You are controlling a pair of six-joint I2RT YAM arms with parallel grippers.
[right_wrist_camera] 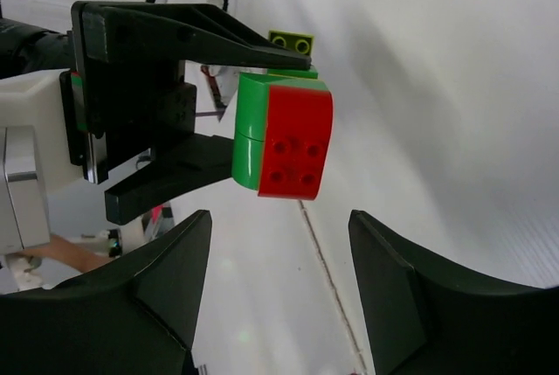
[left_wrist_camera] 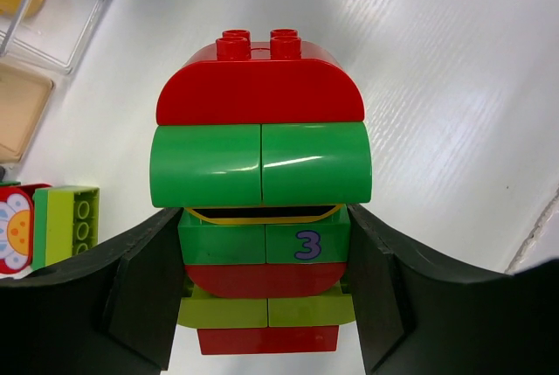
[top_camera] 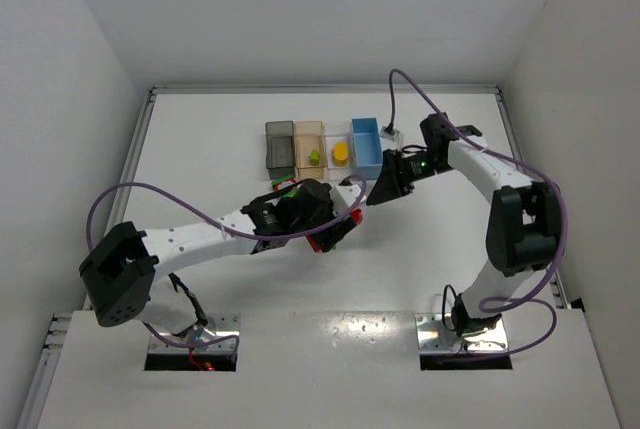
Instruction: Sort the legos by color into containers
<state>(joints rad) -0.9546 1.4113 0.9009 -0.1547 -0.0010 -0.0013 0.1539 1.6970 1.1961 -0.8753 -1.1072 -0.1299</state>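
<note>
My left gripper (left_wrist_camera: pixel 265 248) is shut on a stack of stuck-together legos (left_wrist_camera: pixel 260 165): red, dark green, one with a "3", and lime green layers, with a red rounded brick (left_wrist_camera: pixel 260 86) at the far end. In the top view the left gripper (top_camera: pixel 337 221) holds the stack (top_camera: pixel 324 240) above mid-table. My right gripper (top_camera: pixel 383 189) is open and empty, facing the stack's red end (right_wrist_camera: pixel 295 141); its fingers (right_wrist_camera: pixel 166 279) are apart, just short of it. The dark grey (top_camera: pixel 279 146), tan (top_camera: pixel 309 139), clear (top_camera: pixel 340 137) and blue (top_camera: pixel 368 144) bins stand in a row at the back.
A lime piece (top_camera: pixel 314 157) lies in the tan bin and a yellow piece (top_camera: pixel 341 153) in the clear bin. A loose lime brick (left_wrist_camera: pixel 72 222) and a red flower-printed brick (left_wrist_camera: pixel 13 231) lie on the table by the left gripper. White walls enclose the table.
</note>
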